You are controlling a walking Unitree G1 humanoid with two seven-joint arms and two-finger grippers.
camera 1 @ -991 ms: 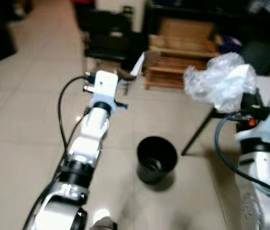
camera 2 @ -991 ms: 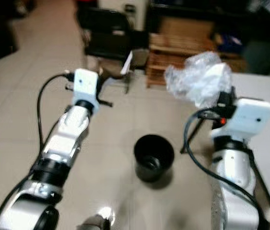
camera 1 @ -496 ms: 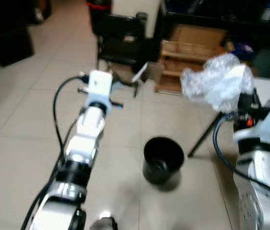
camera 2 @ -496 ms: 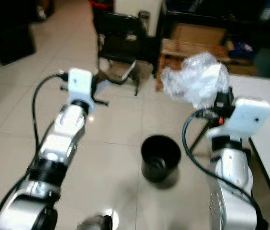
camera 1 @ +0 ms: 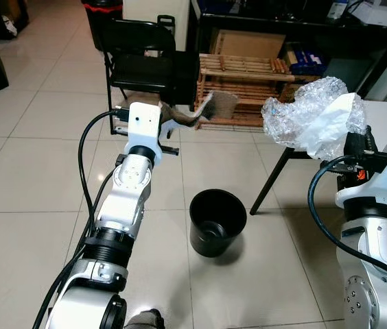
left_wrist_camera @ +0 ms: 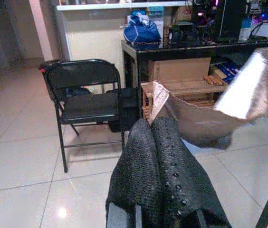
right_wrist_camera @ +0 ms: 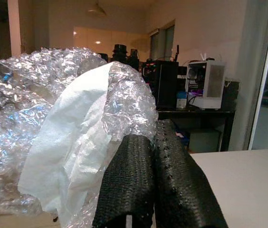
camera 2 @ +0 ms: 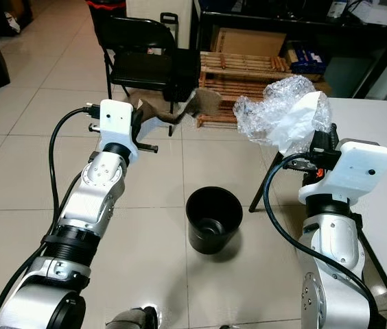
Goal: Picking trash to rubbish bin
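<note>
Left eye view: sharper than half a second ago, and the whole scene has shifted, so the camera moved. The black bin (camera 1: 217, 222) still sits near lower centre, only a little further left; the folding chair (camera 1: 141, 65) shows fuller at upper left. Left gripper (camera 1: 180, 122), centre-left, is clamped on a brown paper scrap (camera 1: 214, 107) that sticks out to its right, above and well apart from the bin. Right gripper (camera 1: 360, 142), right edge, is pinched on a bubble wrap bundle (camera 1: 313, 123) with white paper inside, which sits above and left of the gripper, up and right of the bin.

Right eye view: same layout; bin (camera 2: 213, 218) at lower centre, white table (camera 2: 382, 144) at right behind the right arm.

Left wrist view: fingers (left_wrist_camera: 162, 161) pressed together at lower centre, the scrap (left_wrist_camera: 210, 114) fanning out to the upper right from their tips.

Right wrist view: fingers (right_wrist_camera: 153, 171) together at lower centre, the bundle (right_wrist_camera: 62, 123) touching their tips and spreading left.
</note>
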